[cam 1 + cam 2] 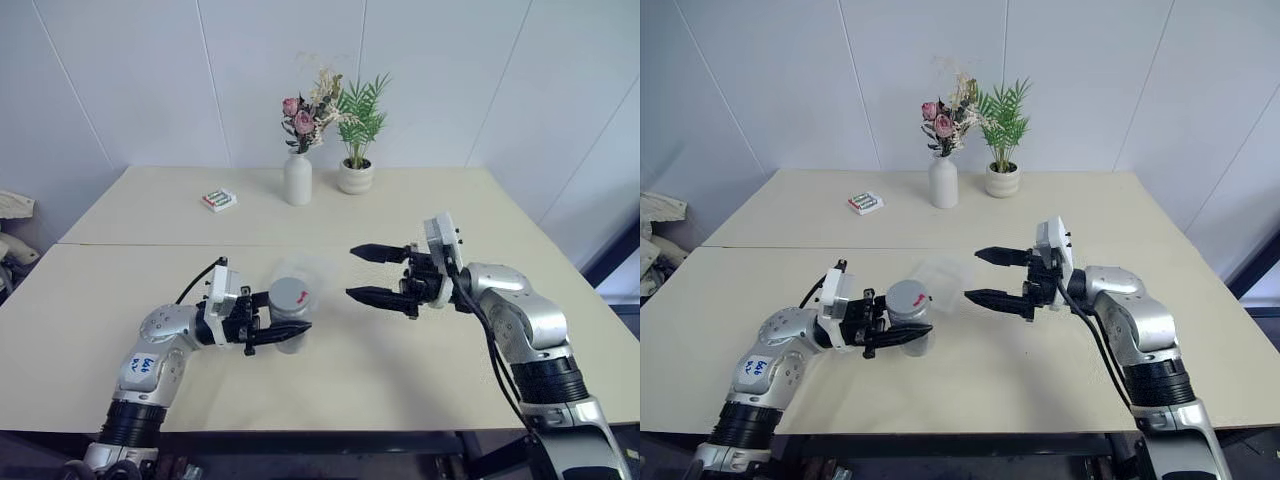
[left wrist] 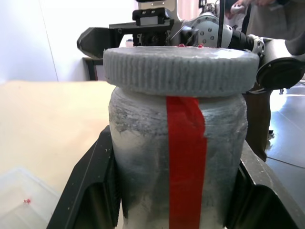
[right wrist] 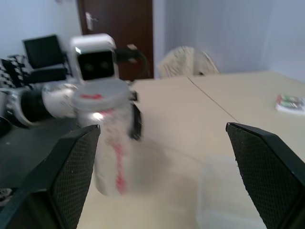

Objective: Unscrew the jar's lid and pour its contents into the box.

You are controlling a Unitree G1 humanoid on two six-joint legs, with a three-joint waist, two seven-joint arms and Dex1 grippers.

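Left eye view, centre: my left gripper (image 1: 268, 334) clamps the jar (image 1: 290, 315) upright, lid (image 1: 289, 293) exposed for my wide-open, empty right gripper (image 1: 372, 273).

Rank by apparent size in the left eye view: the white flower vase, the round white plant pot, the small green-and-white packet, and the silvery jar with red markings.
1. Silvery jar, though nearest the camera.
2. White flower vase.
3. Round white plant pot and green-and-white packet look alike.

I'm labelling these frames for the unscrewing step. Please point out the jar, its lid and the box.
Clear silvery jar with red stripe (image 2: 143, 162): left wrist view, side wall.
Grey-white round lid (image 1: 288, 293): left eye view, top face.
Translucent plastic box (image 1: 940, 268): right eye view, far edge.
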